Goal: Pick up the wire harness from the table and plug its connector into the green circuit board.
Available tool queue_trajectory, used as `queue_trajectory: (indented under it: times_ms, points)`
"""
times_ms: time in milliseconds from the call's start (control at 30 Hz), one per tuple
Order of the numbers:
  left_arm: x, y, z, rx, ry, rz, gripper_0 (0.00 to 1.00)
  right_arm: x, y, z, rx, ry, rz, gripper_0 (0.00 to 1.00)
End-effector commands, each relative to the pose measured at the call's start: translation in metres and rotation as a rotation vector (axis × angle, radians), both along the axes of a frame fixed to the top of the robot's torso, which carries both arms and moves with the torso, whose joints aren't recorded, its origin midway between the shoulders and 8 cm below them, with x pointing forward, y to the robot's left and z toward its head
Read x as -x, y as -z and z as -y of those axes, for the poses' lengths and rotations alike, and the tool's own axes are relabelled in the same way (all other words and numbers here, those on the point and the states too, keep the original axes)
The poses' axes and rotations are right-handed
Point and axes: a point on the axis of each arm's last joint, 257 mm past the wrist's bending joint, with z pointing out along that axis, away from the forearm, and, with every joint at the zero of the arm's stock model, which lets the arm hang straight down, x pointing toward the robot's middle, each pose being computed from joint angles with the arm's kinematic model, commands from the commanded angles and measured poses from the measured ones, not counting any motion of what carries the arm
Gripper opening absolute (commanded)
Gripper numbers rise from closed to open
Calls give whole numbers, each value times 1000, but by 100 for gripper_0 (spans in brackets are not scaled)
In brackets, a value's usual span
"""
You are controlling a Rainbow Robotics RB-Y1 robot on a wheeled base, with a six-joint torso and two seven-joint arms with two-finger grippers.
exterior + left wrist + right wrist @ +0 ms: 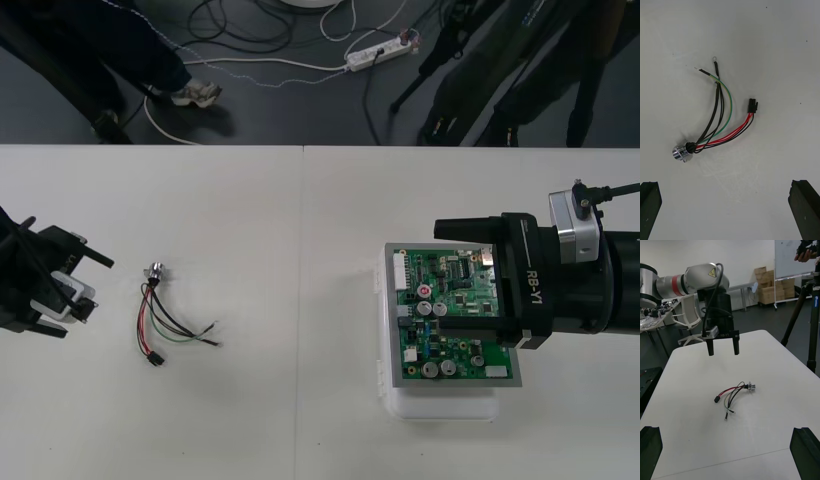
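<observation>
The wire harness (160,320) lies loose on the table's left half, its metal socket (155,270) toward the far side and its black plug (155,360) toward the near side. My left gripper (92,287) hangs open just left of it, nothing between its fingers. From the left wrist, the socket (681,153) and plug (752,105) lie ahead of the open left gripper (728,187). The green circuit board (440,340) sits on its white base (440,408) at the right. My right gripper (452,278) hovers open over the board, facing the harness (733,392) and the left gripper (723,348).
A seam (302,300) runs down the table's middle between harness and board. Bare tabletop lies between them and along the front edge. Cables and a power strip (378,52) lie on the dark floor beyond the far edge.
</observation>
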Motion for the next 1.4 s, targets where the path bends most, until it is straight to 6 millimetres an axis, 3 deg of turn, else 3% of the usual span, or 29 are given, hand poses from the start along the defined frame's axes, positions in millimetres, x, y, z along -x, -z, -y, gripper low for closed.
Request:
queue_trajectory:
  times_ms: [33, 633, 1400]
  points:
    - [-37, -7, -12, -69, 148, 133, 100, 7, -1, -6, -24, -21, 23, 100]
    - [-84, 26, 6, -168, 405, 309, 100, 12, 10, -26, 12, -60, 113, 100]
    - [-143, 44, -5, -378, 648, 372, 100, 14, -5, -50, -43, -93, 220, 100]
